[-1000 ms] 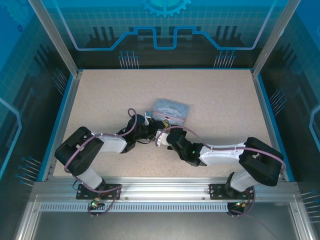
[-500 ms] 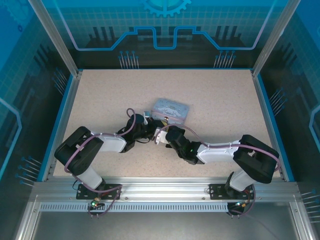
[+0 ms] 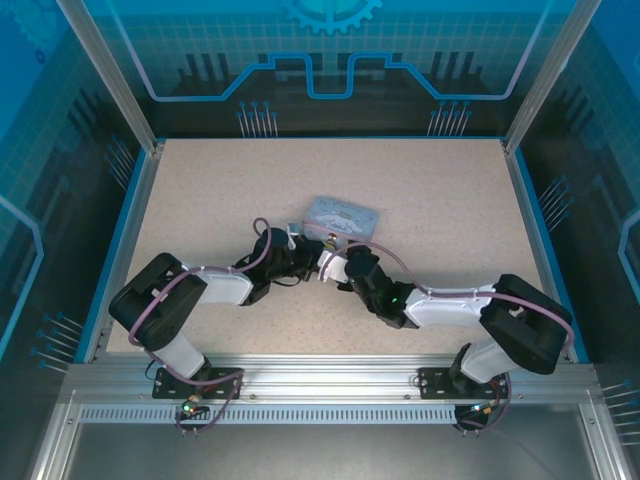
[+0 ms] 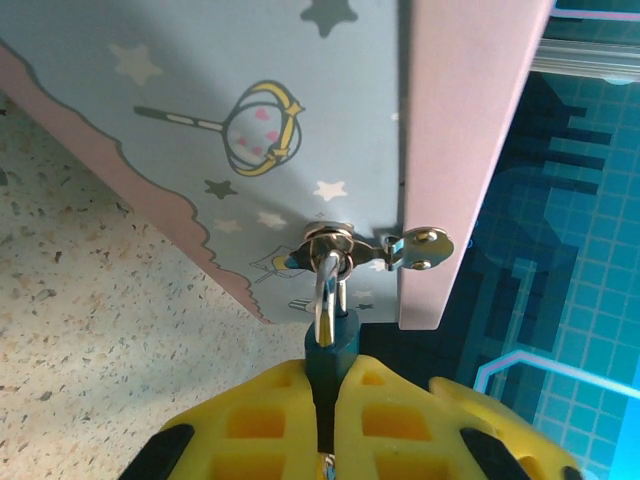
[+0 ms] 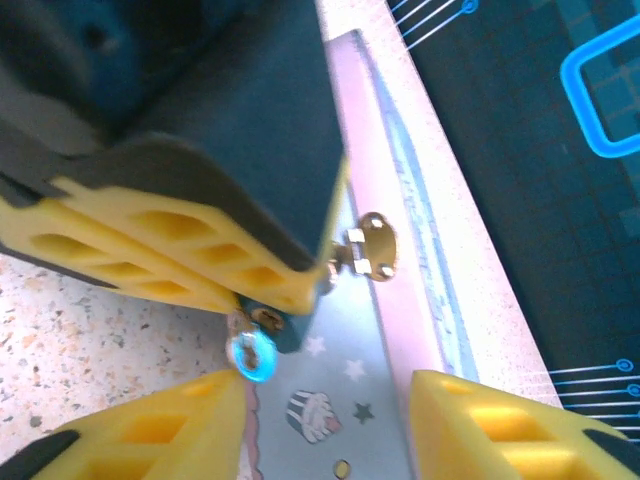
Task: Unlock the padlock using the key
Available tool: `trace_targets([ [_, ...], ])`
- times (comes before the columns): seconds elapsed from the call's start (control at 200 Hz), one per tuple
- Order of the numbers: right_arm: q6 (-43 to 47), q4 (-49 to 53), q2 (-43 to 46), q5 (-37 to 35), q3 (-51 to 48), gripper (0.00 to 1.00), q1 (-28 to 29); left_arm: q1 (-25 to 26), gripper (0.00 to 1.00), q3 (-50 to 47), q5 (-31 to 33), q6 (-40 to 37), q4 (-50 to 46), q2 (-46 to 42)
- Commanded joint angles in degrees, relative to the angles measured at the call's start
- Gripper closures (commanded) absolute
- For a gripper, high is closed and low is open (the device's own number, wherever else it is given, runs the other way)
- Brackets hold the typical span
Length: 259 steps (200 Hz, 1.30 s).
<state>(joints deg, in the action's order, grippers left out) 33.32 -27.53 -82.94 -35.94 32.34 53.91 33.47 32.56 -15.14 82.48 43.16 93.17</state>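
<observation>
Nearest me, the right gripper (image 5: 328,410) has pushed forward over the last second. It now sits right beside the left gripper (image 4: 332,385), closer to the tin than before. Its yellow jaws stand spread with nothing between them. Just beyond them a tiny key with a blue-rimmed head (image 5: 249,355) hangs below the left fingers (image 5: 150,250), untouched by the right.

The left arm hasn't budged. Its jaws are pressed together on the body of the small dark metal padlock (image 4: 328,340). The padlock's silver shackle is still looped through the shiny hasp (image 4: 330,240) on the near side of the pale blue, star-printed rectangular tin (image 4: 230,90). So I judge the lock still shut; the right gripper has lined up on the key but has no grip on it.

The keyhole is buried under the left fingers, so I can't tell whether the key is seated in it or merely dangling. From overhead, padlock and key are too small to make out.
</observation>
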Motion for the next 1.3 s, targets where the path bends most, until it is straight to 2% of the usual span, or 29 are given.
trace_targets([
  [0.0, -1.66, -2.16, 4.04, 2.29, -1.63, 0.46, -0.70, -0.79, 1.00, 0.40, -1.81, 0.89, 1.20, -2.67],
  [0.145, -1.81, -2.07, 5.68, 1.26, -2.76, 0.38, 0.46, -1.90, 1.00, 1.51, -3.62, -0.26, -3.10, -4.70],
  [0.265, -0.74, -2.67, 5.61, 0.09, -3.09, 0.37, 1.83, -2.50, 1.00, 2.34, -4.61, -1.62, -7.19, -6.81],
  [0.51, 2.27, -4.03, 4.12, -0.55, -1.40, 0.39, 3.02, -2.75, 1.00, 2.60, -5.59, -1.38, -7.87, -7.74],
  [0.705, 2.89, -3.50, 2.83, 0.26, 0.26, 0.47, 3.31, -2.75, 1.00, 2.73, -5.87, -0.91, -7.00, -7.62],
  [1.081, 2.94, -3.52, -1.36, 0.71, 2.84, 0.74, 3.92, -2.74, 1.00, 2.16, -5.69, -0.46, -6.23, -7.39],
  [1.291, 2.35, -3.33, -2.31, -0.31, 2.98, 0.85, 3.97, -2.76, 1.00, 2.16, -5.78, -0.18, -5.61, -7.09],
])
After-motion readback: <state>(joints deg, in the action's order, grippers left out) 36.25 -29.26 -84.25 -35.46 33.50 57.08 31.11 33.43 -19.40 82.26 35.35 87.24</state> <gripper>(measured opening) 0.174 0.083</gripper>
